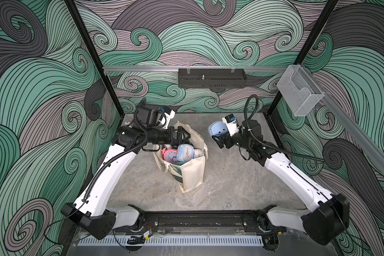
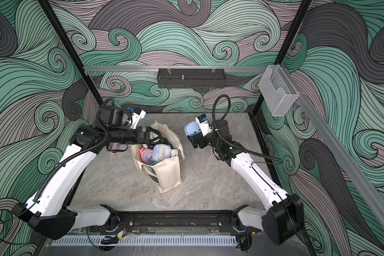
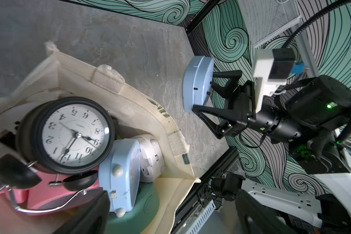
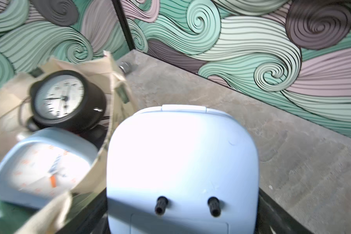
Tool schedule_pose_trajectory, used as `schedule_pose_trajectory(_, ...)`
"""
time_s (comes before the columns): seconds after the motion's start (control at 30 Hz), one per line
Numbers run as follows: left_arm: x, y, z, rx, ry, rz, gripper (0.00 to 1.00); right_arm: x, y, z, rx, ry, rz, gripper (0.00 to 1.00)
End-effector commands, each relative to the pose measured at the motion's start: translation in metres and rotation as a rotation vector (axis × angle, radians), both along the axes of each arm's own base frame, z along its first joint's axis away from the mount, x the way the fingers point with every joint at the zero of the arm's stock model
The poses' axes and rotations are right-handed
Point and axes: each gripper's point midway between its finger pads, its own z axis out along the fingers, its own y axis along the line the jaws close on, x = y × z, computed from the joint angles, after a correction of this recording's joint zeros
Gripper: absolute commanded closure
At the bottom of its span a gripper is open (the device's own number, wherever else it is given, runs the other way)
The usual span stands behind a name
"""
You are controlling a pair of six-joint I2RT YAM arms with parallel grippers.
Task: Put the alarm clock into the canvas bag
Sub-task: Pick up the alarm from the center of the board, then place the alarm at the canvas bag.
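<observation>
In both top views the canvas bag [image 1: 193, 175] [image 2: 169, 175] stands open in the middle of the desk [image 1: 226, 181], already holding a pink twin-bell clock [image 1: 170, 155], a blue square-faced clock [image 1: 184, 151] and a white clock [image 1: 196, 153]. To its right, apart from it and raised off the desk, the right pincer [image 1: 220, 135] is closed at a wide span on a pale blue alarm clock [image 1: 214, 129]. The left pincer [image 1: 183, 136] hangs over the bag's far-left rim, spread fully and holding nothing. I judge the task well along: this clock is lifted but not yet over the bag's mouth, so the carry across and the release remain. The left wrist view looks into the bag at a black twin-bell clock [image 3: 69, 133] lying on top of the others. Beyond the rim [image 3: 130, 97], the pale blue alarm clock [image 3: 197, 85] sits between the right pincer's two black fingers [image 3: 211, 113], one at each edge. The right wrist view shows that clock's plain back [image 4: 182, 162] with two black knobs, the bag just to its left. The desk is a grey, stone-look slab. Walls [image 1: 42, 88] printed with teal, grey and mauve waves enclose it, framed by black posts [image 1: 91, 55]. An aluminium rail [image 1: 142, 69] along the far side carries a black perforated tray [image 1: 211, 81], and a silver-white mesh holder [image 1: 297, 90] hangs on the right.
</observation>
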Motion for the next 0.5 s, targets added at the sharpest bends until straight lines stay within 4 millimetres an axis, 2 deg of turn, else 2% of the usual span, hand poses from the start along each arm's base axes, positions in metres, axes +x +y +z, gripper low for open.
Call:
schedule_pose_trajectory(0.0, 0.002, -0.021, 0.026, -0.056, -0.043, -0.077, 0.01, -0.025, 0.023, 0.034, 0.045, -0.155, 0.186, 0.23)
schedule_pose_trajectory(0.07, 0.001, -0.031, 0.027, -0.041, -0.042, -0.115, 0.01, -0.038, 0.028, 0.041, 0.050, -0.196, 0.234, 0.23)
schedule_pose_trajectory(0.1, 0.005, -0.039, 0.020, -0.023, -0.023, -0.135, 0.01, -0.043, 0.030, 0.045, 0.053, -0.215, 0.258, 0.22)
schedule_pose_trajectory(0.2, 0.005, -0.053, 0.019, -0.004, -0.021, -0.178, 0.01, -0.054, 0.034, 0.048, 0.051, -0.228, 0.301, 0.22)
schedule_pose_trajectory(0.4, -0.004, -0.078, 0.007, 0.055, 0.011, -0.272, 0.01, -0.063, 0.037, 0.051, 0.052, -0.245, 0.342, 0.22)
schedule_pose_trajectory(0.47, -0.005, -0.084, 0.005, 0.063, 0.017, -0.284, 0.06, -0.065, 0.038, 0.051, 0.050, -0.251, 0.351, 0.23)
